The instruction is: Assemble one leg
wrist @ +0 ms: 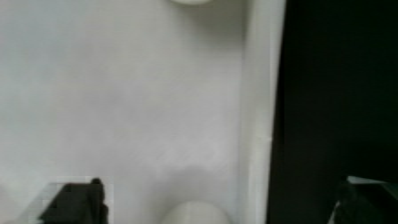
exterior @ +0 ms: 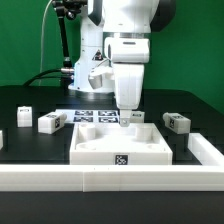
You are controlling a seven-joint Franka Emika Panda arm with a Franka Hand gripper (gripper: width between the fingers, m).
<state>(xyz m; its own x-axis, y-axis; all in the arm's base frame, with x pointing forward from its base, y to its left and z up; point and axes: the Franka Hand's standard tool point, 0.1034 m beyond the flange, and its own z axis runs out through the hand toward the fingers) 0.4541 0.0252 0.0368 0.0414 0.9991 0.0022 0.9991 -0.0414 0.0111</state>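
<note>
We see a plain green wall (exterior: 30, 40) on the far side, behind a black table (exterior: 30, 148), all evenly lit.

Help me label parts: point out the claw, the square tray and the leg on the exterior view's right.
claw (exterior: 127, 114), exterior view, between fingertips.
square tray (exterior: 95, 155), exterior view, front wall.
leg (exterior: 177, 122), exterior view, its middle.

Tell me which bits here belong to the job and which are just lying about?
In the job: the open gripper; the legs, small white blocks; likely the big white tray.
Just there: the marker board; the white rail along the table's edge.
</note>
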